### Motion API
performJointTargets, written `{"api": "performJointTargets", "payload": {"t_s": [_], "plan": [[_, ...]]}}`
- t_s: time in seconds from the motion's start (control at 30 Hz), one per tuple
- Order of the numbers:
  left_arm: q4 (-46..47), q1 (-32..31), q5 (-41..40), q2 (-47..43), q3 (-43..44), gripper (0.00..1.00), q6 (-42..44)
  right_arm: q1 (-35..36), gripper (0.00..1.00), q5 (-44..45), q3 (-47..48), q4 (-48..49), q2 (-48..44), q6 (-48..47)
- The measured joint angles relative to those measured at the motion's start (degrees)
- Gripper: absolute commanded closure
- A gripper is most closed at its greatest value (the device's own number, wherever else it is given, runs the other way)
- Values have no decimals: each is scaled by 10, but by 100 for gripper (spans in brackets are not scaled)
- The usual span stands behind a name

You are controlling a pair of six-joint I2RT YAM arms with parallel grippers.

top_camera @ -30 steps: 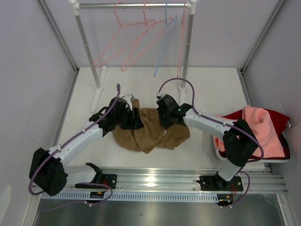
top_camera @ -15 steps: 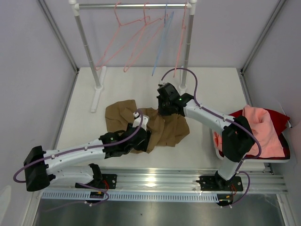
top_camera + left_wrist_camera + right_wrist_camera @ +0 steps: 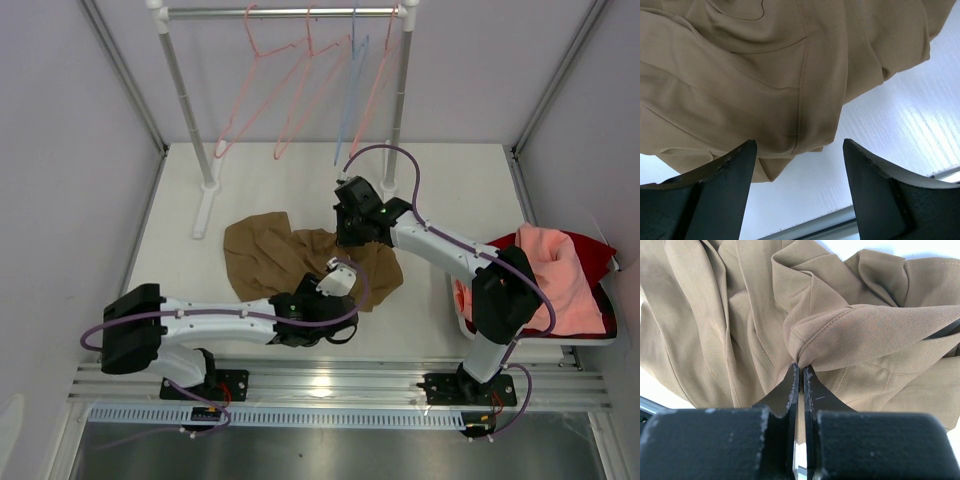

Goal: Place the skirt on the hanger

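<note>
Top view: the skirt (image 3: 268,255), tan-brown and crumpled into broad folds, lies flat at the centre of the table (image 3: 450,180). The right gripper (image 3: 355,232), at the skirt's 2 o'clock edge, has its fingers pressed together on a raised fold with a stitched hem. The left gripper (image 3: 336,282), at the skirt's 5 o'clock edge, stands wide apart and holds nothing; in its wrist view the cloth lies beyond the fingertips.

At the table's 12 o'clock, a rail (image 3: 290,12) carries the hanger (image 3: 272,97), among several like it, and a blue hanger (image 3: 345,110), all tilted. At 3 o'clock a pink cloth (image 3: 555,270) lies over a dark red cloth (image 3: 598,248).

The left forearm covers the skirt's near hem. No lining shows.
</note>
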Motion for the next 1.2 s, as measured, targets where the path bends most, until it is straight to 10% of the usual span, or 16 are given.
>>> {"api": "performJointTargets", "payload": {"t_s": [0.47, 0.97, 1.2], "plan": [[4, -6, -48, 81, 27, 26, 5, -1, 98, 0, 0, 0, 0, 0], [-21, 16, -79, 58, 41, 100, 20, -2, 97, 1, -4, 0, 0, 0], [-14, 63, -2, -28, 32, 100, 34, -2, 59, 18, -20, -3, -16, 6]]}}
